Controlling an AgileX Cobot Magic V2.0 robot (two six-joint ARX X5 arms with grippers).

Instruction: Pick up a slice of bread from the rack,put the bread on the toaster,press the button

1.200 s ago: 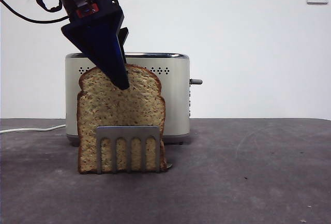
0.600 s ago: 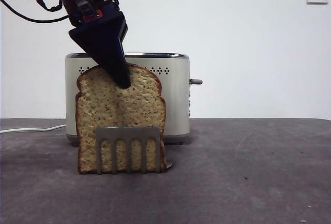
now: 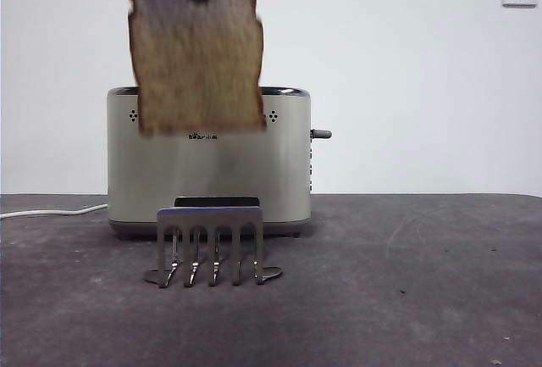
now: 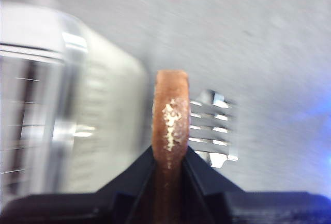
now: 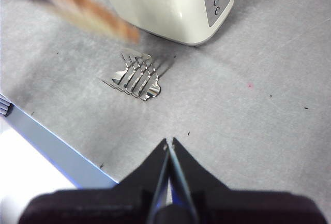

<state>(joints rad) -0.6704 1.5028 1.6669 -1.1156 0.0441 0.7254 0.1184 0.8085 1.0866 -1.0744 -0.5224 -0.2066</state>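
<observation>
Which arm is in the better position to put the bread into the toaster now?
Left. The left hand already grips the slice of bread, lifted clear of the rack and hanging before the toaster. The right hand is shut and holds nothing, well above the table.

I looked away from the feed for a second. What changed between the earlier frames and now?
The left gripper closed on the slice of bread and lifted it straight up out of the rack; the slice now hangs clear above, in front of the toaster's upper part. The rack and toaster stayed where they were. The right gripper waits, shut, over the table.
</observation>
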